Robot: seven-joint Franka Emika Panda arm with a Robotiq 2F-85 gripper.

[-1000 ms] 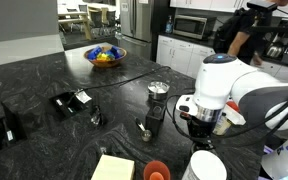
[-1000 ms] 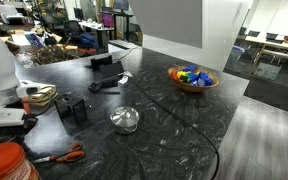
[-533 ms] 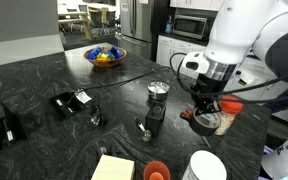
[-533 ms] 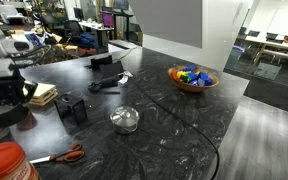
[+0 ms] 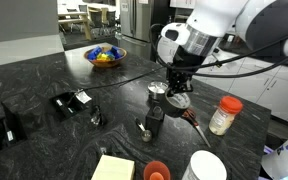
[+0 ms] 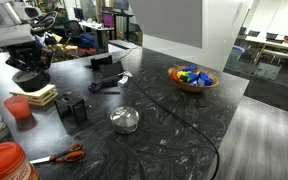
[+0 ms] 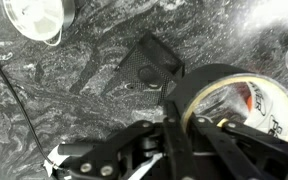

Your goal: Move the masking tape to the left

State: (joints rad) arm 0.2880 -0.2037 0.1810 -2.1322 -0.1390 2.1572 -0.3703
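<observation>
The masking tape [image 7: 269, 100] is a dark roll with a pale core. In the wrist view it fills the right side, gripped through its wall, one finger inside the hole and one outside. My gripper [image 7: 191, 118] is shut on it. In both exterior views the gripper [image 5: 177, 88] [image 6: 29, 74] holds the roll [image 5: 180, 100] in the air above the dark marble counter [image 5: 44, 75]. It hangs just above a small black block [image 5: 152, 116] and next to a round metal pot [image 5: 158, 89]. The block [image 7: 144, 68] and pot [image 7: 32, 14] also show in the wrist view.
A red-capped bottle [image 5: 222, 115], red scissors [image 5: 190, 119], an orange cup [image 5: 156, 171], a white-lidded tub [image 5: 206, 166] and a stack of pale wooden slats stand near the front. Black boxes [image 5: 70, 100] lie left. A bowl of toy blocks and a cable are at the back.
The arm has lifted the tape from beside the red-capped bottle and carried it left, to above the black block and metal pot. The gripper stays shut on the roll.
</observation>
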